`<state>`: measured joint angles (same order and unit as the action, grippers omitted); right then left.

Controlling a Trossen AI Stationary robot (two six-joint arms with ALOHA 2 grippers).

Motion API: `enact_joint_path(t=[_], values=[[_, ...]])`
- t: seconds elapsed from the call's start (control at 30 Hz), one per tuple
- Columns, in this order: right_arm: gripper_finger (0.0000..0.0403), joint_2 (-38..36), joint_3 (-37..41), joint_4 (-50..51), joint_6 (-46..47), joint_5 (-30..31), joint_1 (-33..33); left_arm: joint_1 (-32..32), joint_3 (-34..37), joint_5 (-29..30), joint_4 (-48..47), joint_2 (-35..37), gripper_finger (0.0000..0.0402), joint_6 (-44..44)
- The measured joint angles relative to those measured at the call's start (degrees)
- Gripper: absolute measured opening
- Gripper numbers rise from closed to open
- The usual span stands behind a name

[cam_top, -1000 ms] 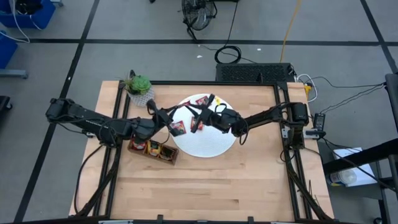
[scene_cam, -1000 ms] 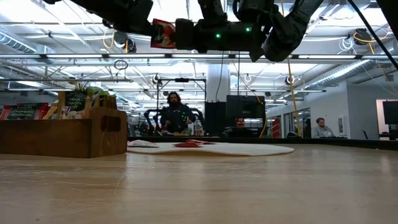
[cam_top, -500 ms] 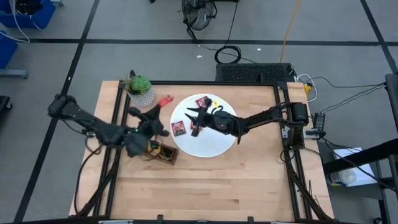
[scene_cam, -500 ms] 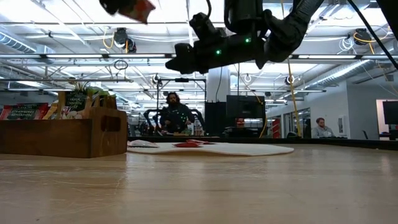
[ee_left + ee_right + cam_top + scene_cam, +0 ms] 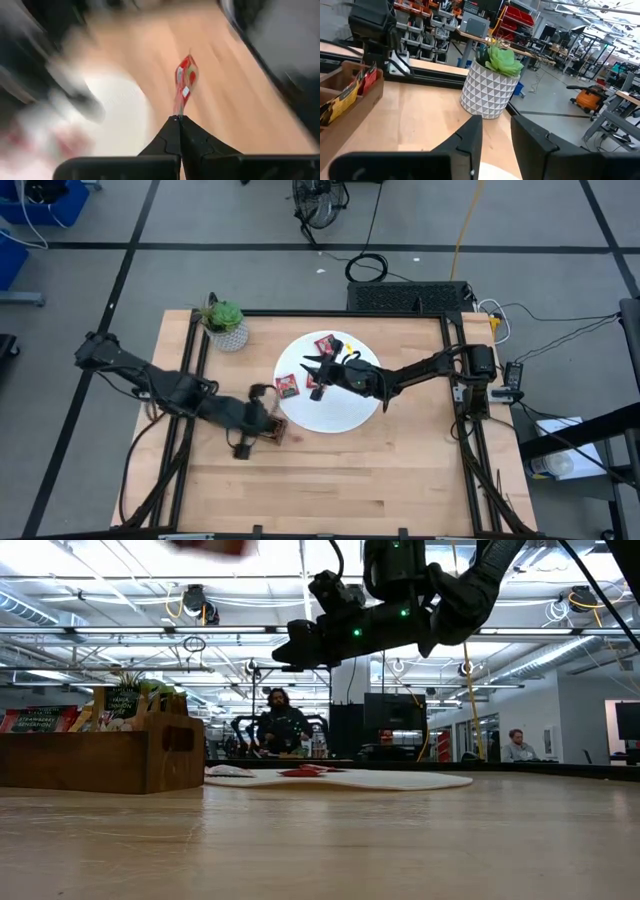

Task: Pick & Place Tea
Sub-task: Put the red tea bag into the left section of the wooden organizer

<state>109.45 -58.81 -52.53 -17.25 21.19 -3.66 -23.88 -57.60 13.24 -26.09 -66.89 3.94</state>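
Observation:
My left gripper (image 5: 264, 416) is over the right end of the brown wooden tray (image 5: 272, 432), shut on a red tea sachet (image 5: 185, 80). That sachet shows as a red blur (image 5: 212, 545) at the top of the low view. My right gripper (image 5: 311, 365) hovers open above the white disc (image 5: 345, 410) with nothing between its fingers (image 5: 470, 140). More sachets lie flat on the disc, one red (image 5: 287, 385) at its left and one (image 5: 325, 342) at its far side. My left gripper pinches one edge of the red sachet (image 5: 178, 111) between its two shut fingertips. The sachet sticks out past the tips, seen edge-on, lifted clear of the table and the tray.
A green plant in a white patterned pot (image 5: 226, 322) stands at the far left corner, close to the tray's far end. The tray (image 5: 350, 100) holds upright sachets. Bare wood lies along the near half of the table (image 5: 380, 480).
My left gripper has carried the red sachet away from the disc's left side and swung toward the near edge, over the tray, turning as it went. My right gripper has opened over the disc and sunk a little.

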Motion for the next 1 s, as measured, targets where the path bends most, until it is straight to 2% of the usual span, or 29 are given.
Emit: enact_joint_path(t=[0.07, 0.2, 0.33, 0.43, 0.63, 0.77, 1.0], values=[[0.0089, 0.0, 0.0, 0.0, -0.07, 0.0, 0.0, 2.66, -1.29, -6.84, -14.5, 0.06, 0.0, 10.17], [0.0089, 0.0, 0.0, -0.42, -0.07, -0.02, 0.02, 6.32, -3.28, -5.25, -44.62, -1.26, 0.0, 32.67], [0.0089, 0.0, 0.0, -0.8, 0.0, -0.02, 0.02, 6.59, -4.36, -8.48, -62.27, -2.19, 0.0, 41.48], [0.0089, -0.02, 0.0, -0.87, 0.04, -0.04, 0.0, 6.17, -3.54, -11.5, -64.11, -2.19, 0.0, 43.18], [0.0089, -0.04, 0.0, -0.68, 0.08, -0.26, 0.02, 3.27, -3.35, -11.17, -64.17, -4.6, 0.0, 32.38], [0.0089, -0.07, 0.0, -0.36, 0.13, -0.28, 0.01, 3.12, -3.35, -10.66, -63.77, -8.6, 0.0, 31.47], [0.0089, -0.07, 0.0, -0.33, 0.12, -0.33, 0.02, 3.18, -3.35, -10.13, -63.95, -17.79, 0.0, 24.61]])
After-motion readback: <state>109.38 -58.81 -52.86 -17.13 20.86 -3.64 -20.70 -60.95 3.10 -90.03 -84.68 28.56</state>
